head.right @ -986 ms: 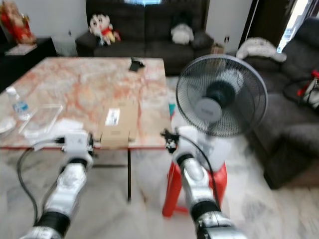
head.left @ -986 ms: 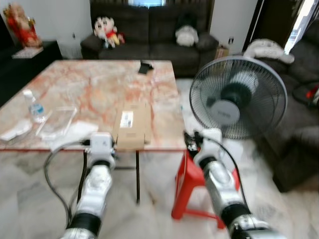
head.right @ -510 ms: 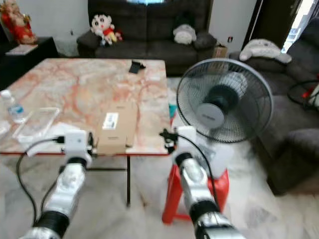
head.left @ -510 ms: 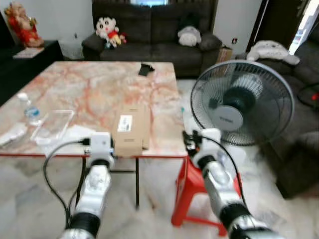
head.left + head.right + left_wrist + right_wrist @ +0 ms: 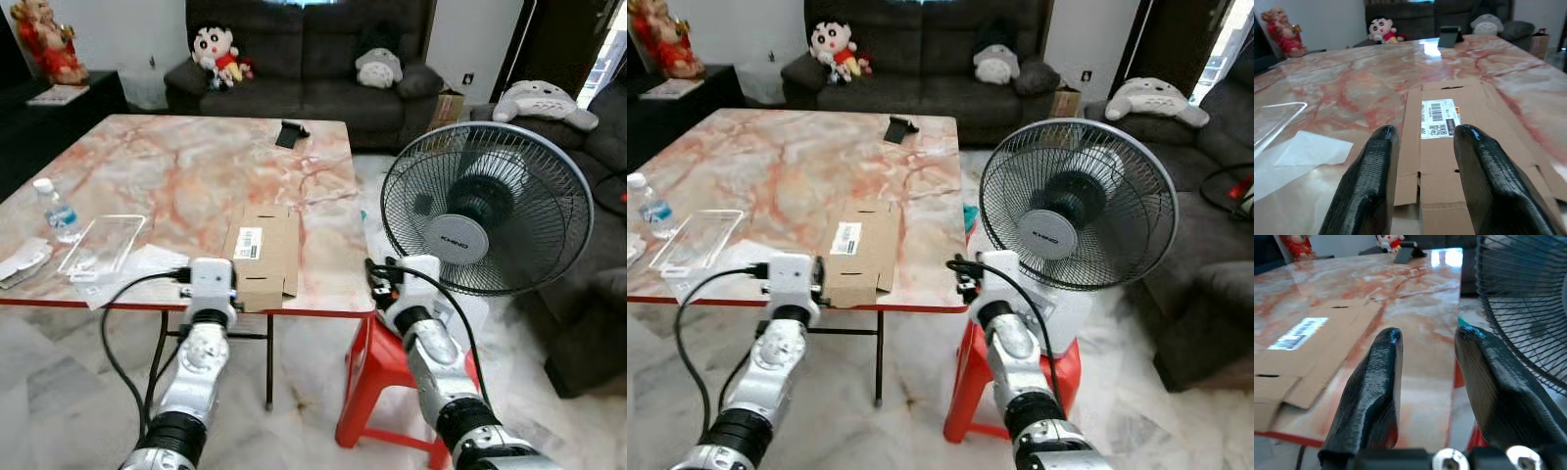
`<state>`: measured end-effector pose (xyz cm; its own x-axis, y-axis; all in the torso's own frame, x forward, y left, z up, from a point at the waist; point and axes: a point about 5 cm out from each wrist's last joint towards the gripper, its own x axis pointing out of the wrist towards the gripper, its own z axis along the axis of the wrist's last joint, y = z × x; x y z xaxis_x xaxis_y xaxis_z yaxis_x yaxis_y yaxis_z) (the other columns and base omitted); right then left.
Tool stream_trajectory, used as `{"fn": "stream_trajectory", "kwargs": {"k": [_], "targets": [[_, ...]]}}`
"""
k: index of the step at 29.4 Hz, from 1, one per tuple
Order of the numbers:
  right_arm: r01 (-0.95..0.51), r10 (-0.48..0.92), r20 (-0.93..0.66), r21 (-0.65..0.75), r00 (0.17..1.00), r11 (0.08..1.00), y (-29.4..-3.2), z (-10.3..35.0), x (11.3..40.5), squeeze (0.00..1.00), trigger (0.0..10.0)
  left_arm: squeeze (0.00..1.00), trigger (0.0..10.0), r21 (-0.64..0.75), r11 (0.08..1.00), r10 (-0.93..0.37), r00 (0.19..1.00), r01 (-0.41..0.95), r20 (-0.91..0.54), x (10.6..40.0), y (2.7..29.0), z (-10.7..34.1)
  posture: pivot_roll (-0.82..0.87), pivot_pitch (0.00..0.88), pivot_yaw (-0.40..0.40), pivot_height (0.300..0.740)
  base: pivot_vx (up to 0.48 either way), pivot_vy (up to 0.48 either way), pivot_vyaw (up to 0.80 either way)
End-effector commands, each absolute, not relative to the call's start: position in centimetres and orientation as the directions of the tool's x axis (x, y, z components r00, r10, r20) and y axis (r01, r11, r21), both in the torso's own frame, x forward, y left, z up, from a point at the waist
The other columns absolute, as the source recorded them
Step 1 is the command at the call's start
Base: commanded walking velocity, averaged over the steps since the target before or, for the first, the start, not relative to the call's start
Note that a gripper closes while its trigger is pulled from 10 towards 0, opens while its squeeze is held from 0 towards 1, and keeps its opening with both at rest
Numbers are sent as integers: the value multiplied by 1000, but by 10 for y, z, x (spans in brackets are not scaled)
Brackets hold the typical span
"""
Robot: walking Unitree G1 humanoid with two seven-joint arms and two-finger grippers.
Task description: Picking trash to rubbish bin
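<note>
A flattened cardboard box (image 5: 263,253) with a barcode label lies at the near edge of the marble table (image 5: 186,166). To its left lie white paper (image 5: 137,266), a clear plastic tray (image 5: 101,245), a small water bottle (image 5: 57,211) and a white wrapper (image 5: 22,262). My left gripper (image 5: 1422,134) is open and empty, held low at the table edge and facing the cardboard (image 5: 1449,142). My right gripper (image 5: 1427,335) is open and empty too, at the table's right corner. The cardboard (image 5: 1308,347) lies on one side of it and the fan grille (image 5: 1528,298) on the other.
A standing fan (image 5: 485,211) sits on a red plastic stool (image 5: 377,367) just right of the table. A dark sofa (image 5: 304,49) with plush toys stands behind, and another dark couch (image 5: 588,294) is at the right. A black object (image 5: 290,132) rests at the table's far edge.
The whole picture has shifted and sharpened as the camera moved. Both arms hold the same pose in front of me, and nothing on the table has moved.
</note>
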<state>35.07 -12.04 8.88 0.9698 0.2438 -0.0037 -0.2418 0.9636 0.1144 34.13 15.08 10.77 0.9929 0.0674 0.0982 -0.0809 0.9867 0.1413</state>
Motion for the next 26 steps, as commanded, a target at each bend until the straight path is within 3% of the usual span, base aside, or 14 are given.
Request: {"fn": "stream_trajectory", "kwargs": {"k": [1,8,14,22,26], "targets": [[-251,253,4,117,968,961,-117,92,352,0,10000,0,10000,147,988,32,998,-40,57,344,149,104,-29,0,-42,740,0,0,0],[-254,255,3,118,967,960,-117,92,352,0,10000,0,10000,169,982,-84,996,88,-35,348,131,96,-28,0,-45,740,0,0,0],[-257,259,3,118,966,959,-116,92,352,0,10000,0,10000,177,978,-100,993,110,-68,353,131,94,-30,0,-47,740,0,0,0],[-257,259,-1,119,966,959,-116,91,351,0,10000,0,10000,153,985,-76,997,74,7,357,133,107,-33,0,-42,740,0,0,0],[-263,266,-4,117,964,958,-114,89,350,0,10000,0,10000,134,989,55,993,-69,105,343,150,104,-32,4,-41,740,0,0,0]]}}
